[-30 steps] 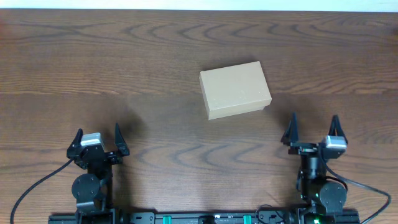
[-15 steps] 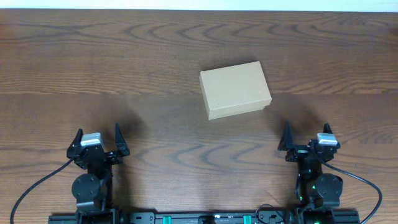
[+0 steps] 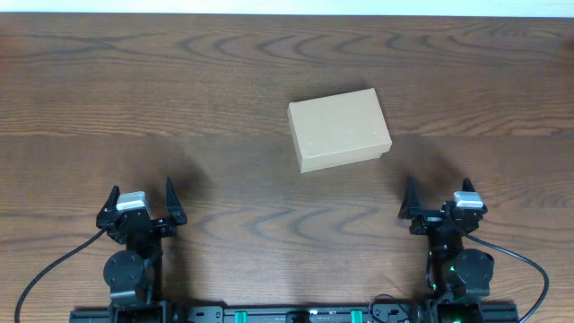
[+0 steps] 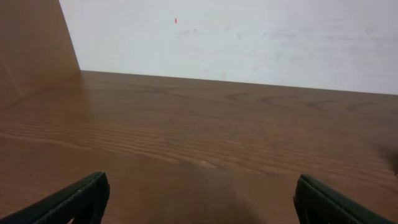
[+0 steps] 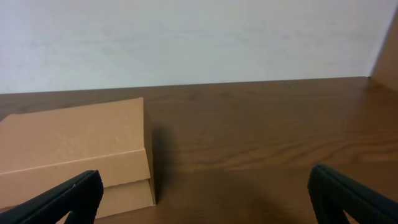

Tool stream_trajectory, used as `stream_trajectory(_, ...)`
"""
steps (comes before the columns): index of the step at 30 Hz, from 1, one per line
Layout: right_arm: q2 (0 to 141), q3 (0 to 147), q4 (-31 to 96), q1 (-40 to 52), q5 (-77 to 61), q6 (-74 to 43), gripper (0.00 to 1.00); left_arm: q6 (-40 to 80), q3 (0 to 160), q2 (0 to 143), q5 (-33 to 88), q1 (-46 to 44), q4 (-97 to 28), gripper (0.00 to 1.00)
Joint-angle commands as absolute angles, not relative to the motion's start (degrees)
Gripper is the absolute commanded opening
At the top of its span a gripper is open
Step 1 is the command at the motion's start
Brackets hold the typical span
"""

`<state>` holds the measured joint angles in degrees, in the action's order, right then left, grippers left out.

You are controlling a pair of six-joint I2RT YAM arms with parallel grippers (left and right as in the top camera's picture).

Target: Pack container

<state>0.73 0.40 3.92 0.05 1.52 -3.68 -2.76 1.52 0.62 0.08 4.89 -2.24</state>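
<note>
The container (image 3: 339,129) is a plain tan cardboard box with its lid down, lying slightly skewed on the wooden table (image 3: 179,90) right of centre. My right gripper (image 3: 439,190) rests near the front edge, open and empty, well short of the box and a little to its right. In the right wrist view the container (image 5: 74,149) lies ahead and to the left, and the gripper (image 5: 205,202) has bare table between its fingers (image 5: 68,199). My left gripper (image 3: 142,190) sits open at the front left, far from the box. Its wrist view shows the left gripper (image 4: 202,205) over bare wood.
A white wall (image 4: 249,37) closes off the far side of the table. A brown wooden panel (image 4: 31,50) stands at the left edge of the left wrist view, and a similar one (image 5: 388,56) at the right edge of the right wrist view. Black cables (image 3: 45,269) trail from the grippers.
My right gripper has come down a little, staying open. The left gripper and the box have not moved.
</note>
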Motion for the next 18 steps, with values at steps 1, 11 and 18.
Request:
stream_trajectory(1,0.36,0.3,4.56,-0.51,0.54,-3.55,0.99,-2.13,0.27,0.21,-0.19,5.23,-4.38,0.95)
stream_trajectory(11,0.38,0.3,4.29,-0.51,0.6,-2.72,0.99,-2.13,0.27,0.21,-0.19,5.23,-4.38,0.95)
stream_trajectory(18,0.38,0.3,4.27,-0.51,0.6,-2.72,0.99,-2.15,0.27,0.21,-0.19,5.23,-4.38,0.95)
